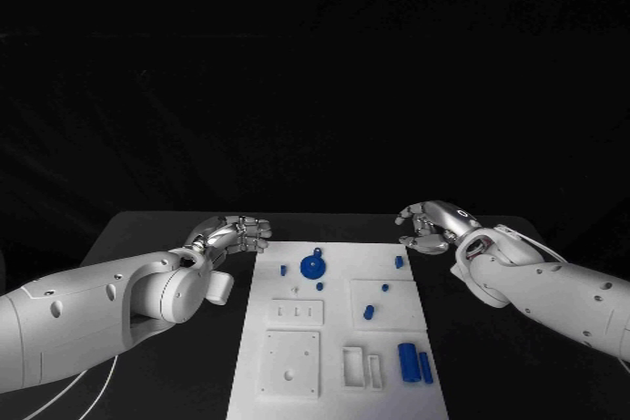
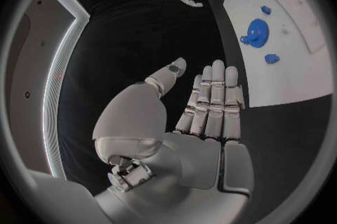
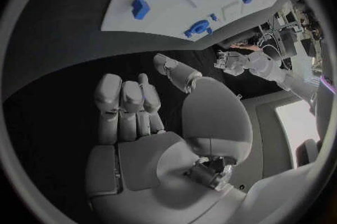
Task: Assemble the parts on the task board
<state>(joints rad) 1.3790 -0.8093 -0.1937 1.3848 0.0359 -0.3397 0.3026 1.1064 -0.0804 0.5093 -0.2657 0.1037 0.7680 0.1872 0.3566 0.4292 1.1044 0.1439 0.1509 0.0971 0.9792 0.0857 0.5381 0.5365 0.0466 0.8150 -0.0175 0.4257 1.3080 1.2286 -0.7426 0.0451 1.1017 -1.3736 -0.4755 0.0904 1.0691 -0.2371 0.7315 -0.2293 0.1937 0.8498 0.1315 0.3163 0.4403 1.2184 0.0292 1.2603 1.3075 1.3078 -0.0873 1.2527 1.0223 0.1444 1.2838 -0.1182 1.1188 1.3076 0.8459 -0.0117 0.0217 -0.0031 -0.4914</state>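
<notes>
- Hands first: the left hand (image 1: 234, 232) hangs over the black table (image 1: 157, 229) just off the far left corner of the white board (image 1: 335, 384), holding nothing, its fingers (image 2: 214, 95) straight and side by side with the thumb out to one side.
- Right hand (image 1: 431, 225) sits just off the board's far right corner, also holding nothing; its fingers (image 3: 126, 103) lie loosely bent and slightly apart.
- Both hands stand clear of the board, probably so every part stays in plain sight before one is chosen.
- Blue gear (image 1: 312, 264) lies flat near the board's far edge, closest to the left hand, so that hand looks best placed to take it.
- Small blue block (image 1: 398, 259) rests by the board's far right edge, close to the right hand; another small blue piece (image 1: 369, 311) lies around the board's middle.
- Two blue rods (image 1: 415, 362) lie side by side at the board's near right, beside open slots (image 1: 354, 365) that may be meant to receive parts.
- Judged from this, nothing is gripped and assembly seems barely begun.
</notes>
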